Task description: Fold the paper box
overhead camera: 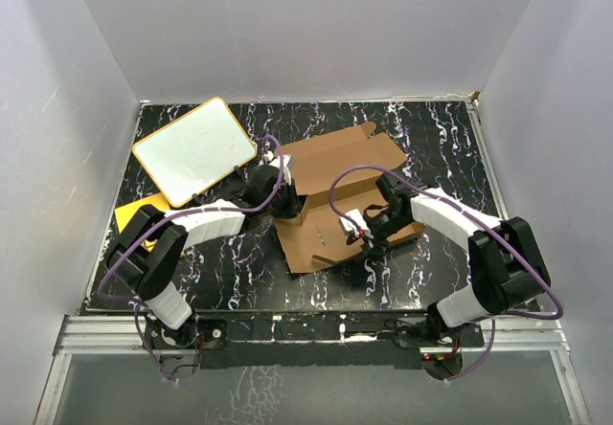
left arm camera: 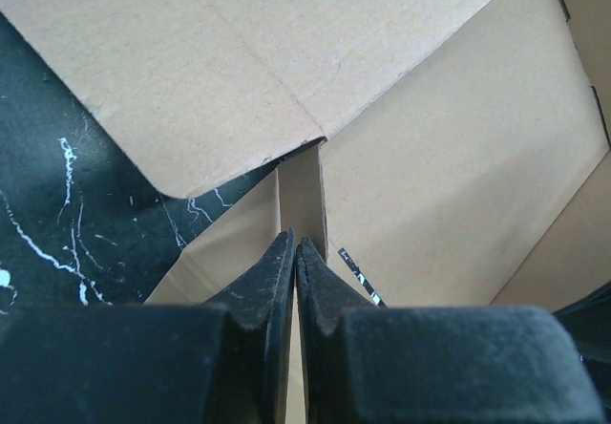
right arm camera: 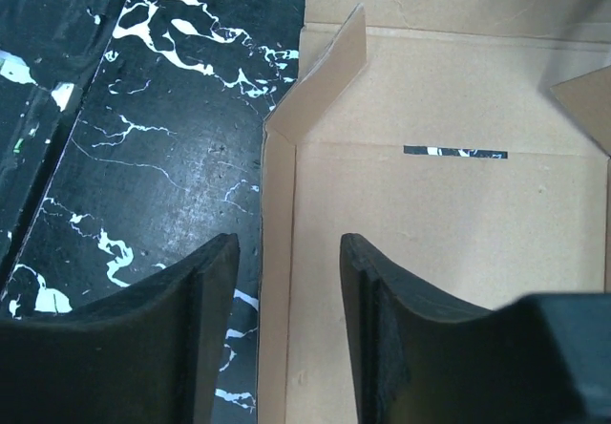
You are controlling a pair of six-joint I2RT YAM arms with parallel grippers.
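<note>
Box [overhead camera: 340, 162] mid-desk [overhead camera: 450, 147], part folded. Left hand [left arm camera: 296, 247] pinching its 9 o'clock wall; right hand [right arm camera: 288, 243] spread astride the 6 o'clock edge. Risk: the thin pinch slips and the wall springs flat

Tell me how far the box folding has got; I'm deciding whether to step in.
Roughly midway. Done: the paper box has a wall standing on its left side. In hand: the left gripper is shut on an upright cardboard edge there; the right gripper is open, straddling a side strip. Left: that strip already looks raised, but the lid lies open at the far end.
</note>
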